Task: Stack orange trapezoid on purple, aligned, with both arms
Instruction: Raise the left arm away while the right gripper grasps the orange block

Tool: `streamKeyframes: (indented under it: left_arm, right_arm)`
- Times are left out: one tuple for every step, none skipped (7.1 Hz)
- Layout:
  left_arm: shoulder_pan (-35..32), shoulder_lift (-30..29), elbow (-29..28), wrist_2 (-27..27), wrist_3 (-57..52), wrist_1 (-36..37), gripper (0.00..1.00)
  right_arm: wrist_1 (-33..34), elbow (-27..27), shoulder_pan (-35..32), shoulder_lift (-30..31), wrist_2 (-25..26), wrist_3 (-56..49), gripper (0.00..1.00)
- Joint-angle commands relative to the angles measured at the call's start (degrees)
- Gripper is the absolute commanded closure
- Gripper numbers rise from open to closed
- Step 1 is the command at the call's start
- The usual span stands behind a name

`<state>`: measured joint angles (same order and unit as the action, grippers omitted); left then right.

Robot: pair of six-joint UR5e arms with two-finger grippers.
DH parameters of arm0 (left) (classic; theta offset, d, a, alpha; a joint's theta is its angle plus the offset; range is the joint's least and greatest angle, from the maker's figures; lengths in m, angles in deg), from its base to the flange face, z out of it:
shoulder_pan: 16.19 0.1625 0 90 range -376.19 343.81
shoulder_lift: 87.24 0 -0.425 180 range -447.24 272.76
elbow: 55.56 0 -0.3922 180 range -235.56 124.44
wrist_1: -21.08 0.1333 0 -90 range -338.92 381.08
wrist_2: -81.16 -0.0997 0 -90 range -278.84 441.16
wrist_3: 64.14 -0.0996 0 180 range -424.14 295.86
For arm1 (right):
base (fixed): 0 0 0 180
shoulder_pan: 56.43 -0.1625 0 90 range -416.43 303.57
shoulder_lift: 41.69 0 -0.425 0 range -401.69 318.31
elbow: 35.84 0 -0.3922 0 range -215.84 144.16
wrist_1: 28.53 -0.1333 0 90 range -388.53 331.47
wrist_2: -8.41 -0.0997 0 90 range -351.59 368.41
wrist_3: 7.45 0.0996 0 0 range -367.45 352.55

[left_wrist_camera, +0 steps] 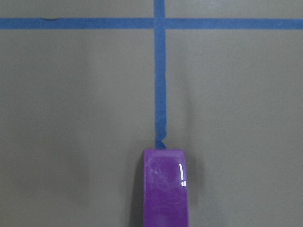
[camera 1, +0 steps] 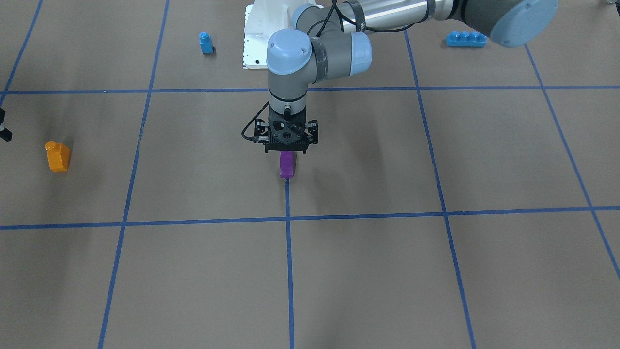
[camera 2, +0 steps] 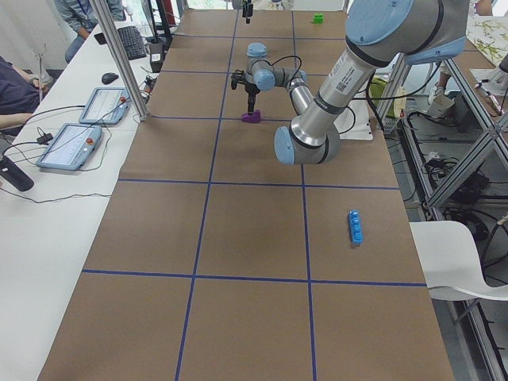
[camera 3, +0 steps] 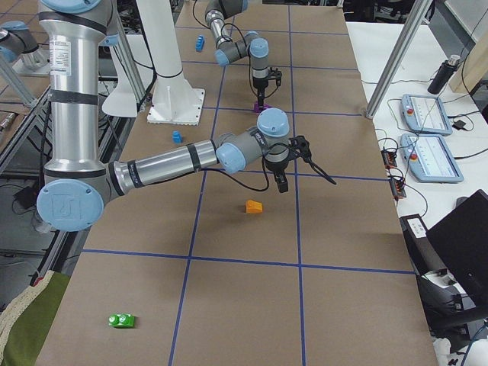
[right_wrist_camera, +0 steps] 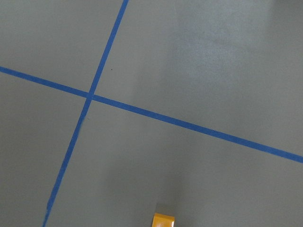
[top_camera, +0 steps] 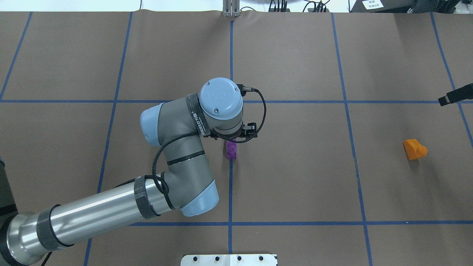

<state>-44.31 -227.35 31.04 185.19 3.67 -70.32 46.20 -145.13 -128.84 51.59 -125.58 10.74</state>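
Note:
The purple block rests on the brown table at the end of a blue tape line, near the centre. It also shows in the overhead view and at the bottom of the left wrist view. My left gripper points straight down right over its back end. Its fingers are hidden, so I cannot tell whether they grip the block. The orange trapezoid lies alone far to the right, and its edge shows in the right wrist view. My right gripper hovers beyond it, apart from it; it is open.
A small blue one-stud block and a long blue brick lie either side of the white base pedestal. A green block lies far off at the table's right end. Blue tape lines grid the table.

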Motion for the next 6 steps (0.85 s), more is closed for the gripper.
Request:
streamKeyframes:
  left_arm:
    - [-5.07,12.14,23.29,1.44,-15.59,13.99,0.00]
    - [-10.67,21.71,32.05,5.45,-23.17,15.54,0.00]
    - [-18.04,28.33,34.57,12.01,-32.82,15.30,0.00]
    - [-25.24,32.40,34.51,15.04,-44.05,15.29,0.00]
    - [-31.23,35.31,33.99,17.94,-53.39,15.38,0.00]
    - [-34.34,36.91,33.98,19.45,-57.05,15.38,0.00]
  right_arm:
    - [-0.10,-0.13,0.42,2.76,0.49,0.61,0.00]
    - [-4.02,-0.13,2.52,3.91,2.75,6.27,0.00]
    - [-11.54,0.04,7.23,6.62,7.21,15.90,0.01]
    - [-18.66,1.96,11.63,8.73,11.52,22.87,0.01]
    - [-23.87,5.81,15.94,9.02,16.17,26.85,0.01]
    - [-28.18,8.80,19.03,8.93,18.92,28.89,0.01]
